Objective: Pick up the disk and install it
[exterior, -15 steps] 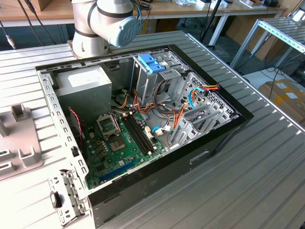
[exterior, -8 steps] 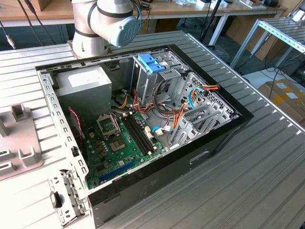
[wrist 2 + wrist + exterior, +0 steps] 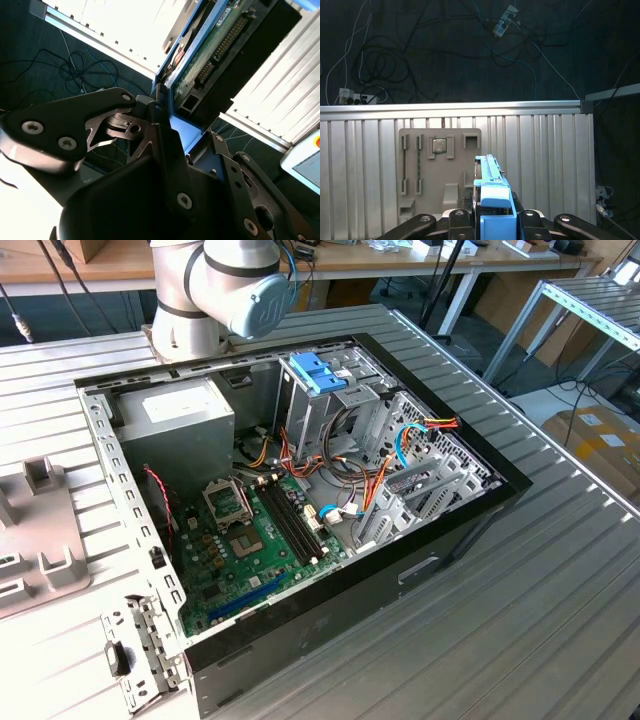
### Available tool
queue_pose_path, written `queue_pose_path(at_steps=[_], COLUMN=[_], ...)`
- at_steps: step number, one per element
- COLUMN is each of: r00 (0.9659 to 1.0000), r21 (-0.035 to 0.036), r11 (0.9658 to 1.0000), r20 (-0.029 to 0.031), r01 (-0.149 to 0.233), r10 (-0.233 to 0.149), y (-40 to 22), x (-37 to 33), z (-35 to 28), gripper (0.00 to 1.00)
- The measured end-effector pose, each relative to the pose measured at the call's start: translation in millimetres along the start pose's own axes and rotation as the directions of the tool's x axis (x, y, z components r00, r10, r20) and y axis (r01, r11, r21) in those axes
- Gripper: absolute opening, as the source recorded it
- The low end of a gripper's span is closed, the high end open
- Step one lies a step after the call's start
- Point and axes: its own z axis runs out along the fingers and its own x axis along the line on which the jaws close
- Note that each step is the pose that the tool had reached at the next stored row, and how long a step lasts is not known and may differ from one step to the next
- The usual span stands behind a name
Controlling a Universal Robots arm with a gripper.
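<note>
Gripper point(image 3: 492, 222) clamped on the disk point(image 3: 491, 186). In both wrist views the jaws press against its two flat faces, with no gap showing. In the first wrist view the disk is edge-on, with the blue carrier point(image 3: 495, 200) nearest the fingers and the body running straight out beyond the fingertips. In the second wrist view the circuit-board face point(image 3: 210, 55), with its black connector row, is turned to one side of the gripper.

Disk is in the air, touching nothing but the jaws. Beyond its far end lies the ribbed metal table point(image 3: 545, 165) with a grey holder plate point(image 3: 440, 200) on it. A small square chip point(image 3: 439, 145) sits in one slot of the plate.

Exterior view: open computer case point(image 3: 455, 525), drive cage point(image 3: 425, 480) inside it, orange cables point(image 3: 375, 480) looped just beside the cage. Where the case lies relative to the gripper cannot be told.

Judgement: pick done, disk in carry, install not yet done.
- The hold looks to be at the carrier end only, leaving a long overhang past the fingertips, so gentle wrist turns should limit slip or tilt in the jaws
- Long edges are best held in line with the fingers so the disk stays square
- Connector side is worth checking against the cage
- The loose cables are the likely snag
</note>
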Motion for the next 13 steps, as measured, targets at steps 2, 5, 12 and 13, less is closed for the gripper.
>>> queue_pose_path(at_steps=[2, 5, 12, 13], r00=[1.0000, 1.0000, 1.0000, 1.0000], r21=[0.0000, 0.0000, 0.0002, 0.0001], r11=[1.0000, 1.0000, 1.0000, 1.0000], r20=[-0.0008, -0.0019, -0.0047, -0.0051], r01=[0.000, 0.000, 0.000, 0.000], r10=[0.000, 0.000, 0.000, 0.000], y=[-0.6, -1.4, -3.4, -3.7], x=[0.0, 0.0, -0.1, -0.1], z=[0.0, 0.0, 0.2, 0.2], gripper=[0.37, 0.37, 0.37, 0.37])
